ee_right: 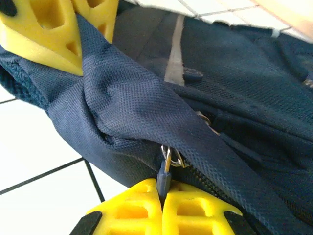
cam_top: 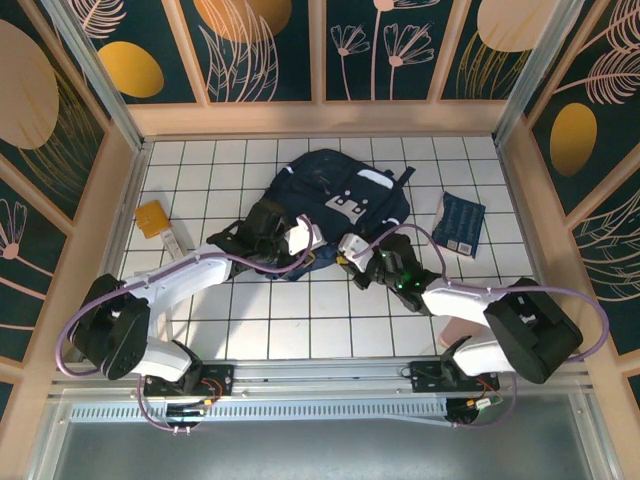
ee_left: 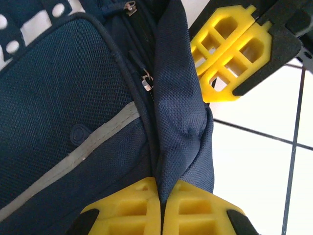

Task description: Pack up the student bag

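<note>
Large navy-blue fabric backpack (cam_top: 310, 175) with grey patch and white trim strips lies flat on the white tiled table (cam_top: 300, 320), at 12 o'clock from table centre, close to the back wall. Both arms reach its near edge, at 6 o'clock of the backpack.

Left gripper (ee_left: 160, 196): yellow fingers pressed together, pinching a raised fold of navy mesh fabric beside the zip line. Right gripper (ee_right: 163, 193): yellow fingers clamped on the small dark-blue zipper pull (ee_right: 164, 178), with the metal slider ring just above it. The grippers are near each other, and the fabric fold is stretched between them.

A grey reflective strip (ee_left: 88, 147) crosses the front panel at 9 o'clock of the left fingers. A flat orange-yellow packet (cam_top: 152, 217) sits at 9 o'clock of the backpack, well apart. A dark-blue patterned pouch (cam_top: 460, 222) sits at 3 o'clock, apart and tilted.
</note>
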You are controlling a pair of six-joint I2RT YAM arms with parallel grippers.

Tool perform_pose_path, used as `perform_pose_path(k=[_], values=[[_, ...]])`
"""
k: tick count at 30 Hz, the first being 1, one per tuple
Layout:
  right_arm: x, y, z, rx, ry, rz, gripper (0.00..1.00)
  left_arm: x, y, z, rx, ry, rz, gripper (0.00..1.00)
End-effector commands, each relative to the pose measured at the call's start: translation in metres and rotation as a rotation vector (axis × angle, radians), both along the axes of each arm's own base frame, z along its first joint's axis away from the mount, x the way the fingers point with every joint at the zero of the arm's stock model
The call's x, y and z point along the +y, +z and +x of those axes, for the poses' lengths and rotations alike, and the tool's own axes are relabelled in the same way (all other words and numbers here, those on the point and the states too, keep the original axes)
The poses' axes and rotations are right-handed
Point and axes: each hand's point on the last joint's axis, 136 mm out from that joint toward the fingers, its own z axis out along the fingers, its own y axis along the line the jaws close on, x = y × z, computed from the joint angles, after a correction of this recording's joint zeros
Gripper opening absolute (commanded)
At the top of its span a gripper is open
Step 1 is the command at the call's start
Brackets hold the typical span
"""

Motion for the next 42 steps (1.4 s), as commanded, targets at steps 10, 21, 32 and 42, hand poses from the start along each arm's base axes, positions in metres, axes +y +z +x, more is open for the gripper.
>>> perform_pose_path(k=[10, 21, 32, 42], values=[[0.005, -0.019, -0.021, 0.332, -0.126, -0.051, 0.00, -0.035, 0.044, -0.006, -0.087, -0.156, -0.141, 0.50], [0.006, -0.018, -0.034, 0.716, -0.216, 0.146, 0.00, -0.031, 0.024, -0.001, -0.022, -0.136, -0.041, 0.58], [-0.008, -0.038, -0.059, 0.942, -0.331, 0.102, 0.32, -0.004, -0.013, -0.045, 0.897, 0.692, -0.542, 0.56], [-0.070, -0.026, -0.014, 1.244, -0.975, 0.481, 0.78, -0.043, -0.019, -0.073, 0.824, 0.711, -0.421, 0.62]])
